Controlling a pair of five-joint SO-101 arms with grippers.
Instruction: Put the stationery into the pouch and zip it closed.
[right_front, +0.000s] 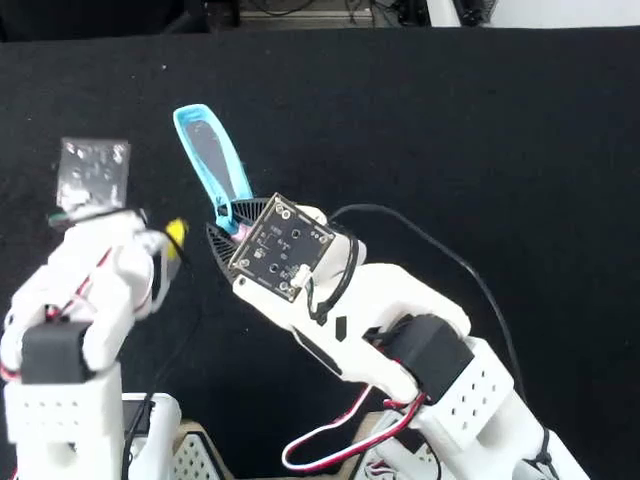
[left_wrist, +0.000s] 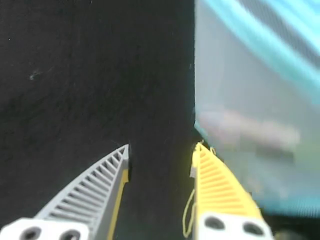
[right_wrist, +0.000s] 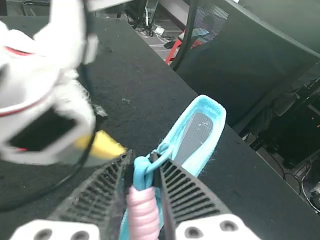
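The black table carried both arms, and we judged the step in hand to be closing the zip, with 1 arm bracing and the other pulling. The right arm reached across the middle, and the left arm stood at the table's left side. The pouch, blue-edged with a grey mesh face, stretched away from the right arm, with its near end in that arm's grip. The right gripper was clamped tight, its 2 dark fingers pinching the pouch's near end at a blue loop. The left gripper stood partly open with nothing between its grey and yellow fingers. The yellow one was just beside the pouch's edge, and we could not tell whether it touched. A pink thing, which we took for stationery, sat at the pinched end, and we could not tell whether it was fully inside. To do this well, we thought the left gripper should first clamp the fabric close to the zip, so the pull would stretch the zip line straight rather than drag the whole pouch. The pull should run along the pouch's length, low and steady. The pink thing needed to be clear of the teeth first, since a jammed slider seemed the likeliest fault.
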